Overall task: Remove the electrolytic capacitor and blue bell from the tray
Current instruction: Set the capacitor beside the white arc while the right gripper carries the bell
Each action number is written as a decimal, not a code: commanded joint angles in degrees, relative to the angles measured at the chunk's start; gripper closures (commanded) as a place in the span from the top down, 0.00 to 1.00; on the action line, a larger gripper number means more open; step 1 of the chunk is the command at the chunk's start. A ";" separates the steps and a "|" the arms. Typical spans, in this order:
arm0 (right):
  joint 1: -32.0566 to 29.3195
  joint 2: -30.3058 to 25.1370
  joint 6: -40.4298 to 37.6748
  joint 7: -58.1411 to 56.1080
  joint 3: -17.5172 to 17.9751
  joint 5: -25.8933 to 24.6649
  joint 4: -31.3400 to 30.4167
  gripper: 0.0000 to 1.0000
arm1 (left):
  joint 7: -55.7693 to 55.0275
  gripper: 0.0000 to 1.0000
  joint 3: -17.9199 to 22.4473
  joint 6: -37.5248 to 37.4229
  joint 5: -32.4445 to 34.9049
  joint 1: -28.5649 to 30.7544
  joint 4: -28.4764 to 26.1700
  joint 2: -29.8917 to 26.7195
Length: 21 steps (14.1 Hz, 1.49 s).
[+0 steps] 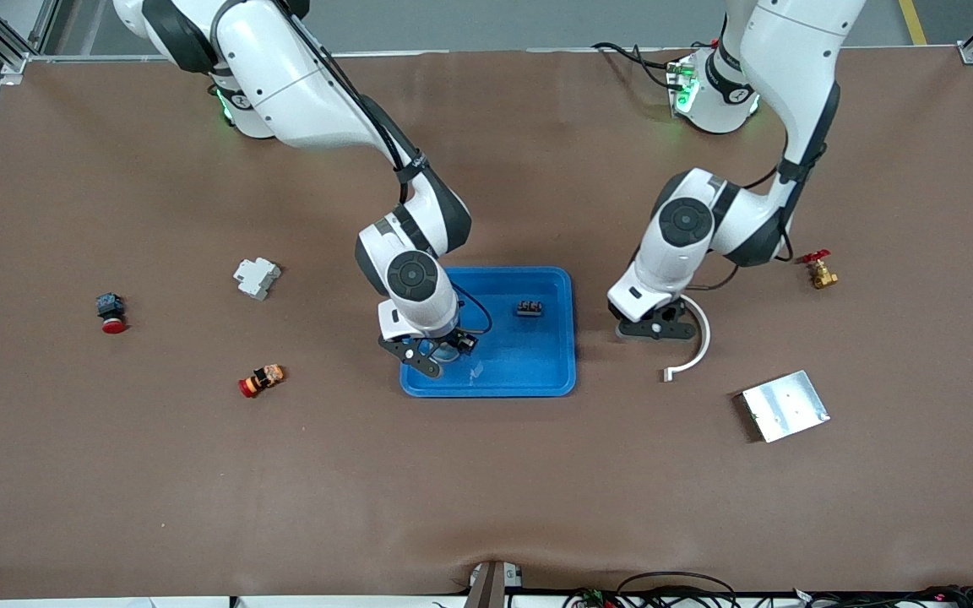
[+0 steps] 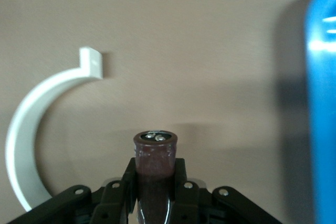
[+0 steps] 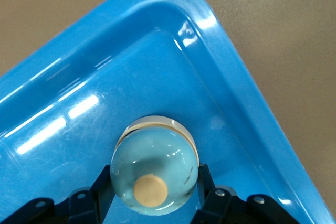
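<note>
My right gripper [image 1: 434, 352] is low over the blue tray [image 1: 537, 371], at the corner nearest the front camera toward the right arm's end. It is shut on the bell [image 3: 155, 174], a shiny dome with a tan button, over the tray floor [image 3: 157, 66]. My left gripper [image 1: 652, 329] is low over the bare table between the tray and a white curved bracket [image 1: 699, 338]. It is shut on the capacitor [image 2: 155, 156], a dark brown cylinder with metal terminals on its end. The tray's edge [image 2: 323, 103] shows in the left wrist view.
A black terminal block [image 1: 529, 308] lies in the tray. The white bracket [image 2: 31, 124] lies beside my left gripper. A metal plate [image 1: 785, 405] and a brass valve [image 1: 820, 272] lie toward the left arm's end. A white breaker [image 1: 256, 277] and two red buttons [image 1: 111, 313] [image 1: 261, 380] lie toward the right arm's end.
</note>
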 commanded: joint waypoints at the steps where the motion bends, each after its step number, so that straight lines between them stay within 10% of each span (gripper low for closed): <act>1: 0.03 -1.68 -2.43 2.04 -0.65 0.78 0.92 0.16 | 4.80 0.00 -0.30 2.54 1.50 2.94 1.18 2.39; 7: -4.79 -9.58 -20.10 -9.35 -1.35 -0.19 -1.61 0.08 | 5.69 0.00 -0.21 4.30 1.50 3.56 1.18 4.68; 13: -16.56 -22.41 -20.73 -32.28 -1.52 -0.27 -15.41 0.04 | 5.52 0.00 -0.30 4.74 1.50 4.00 1.26 5.83; 15: -19.91 -25.75 -20.47 -40.89 -1.52 -0.45 -20.07 0.04 | 4.21 1.00 -0.30 4.74 1.41 3.92 2.05 5.74; 21: -33.87 -32.35 -18.97 -66.12 -2.93 -3.16 -29.13 0.01 | -5.17 1.00 -0.56 -2.61 0.53 3.65 5.12 0.47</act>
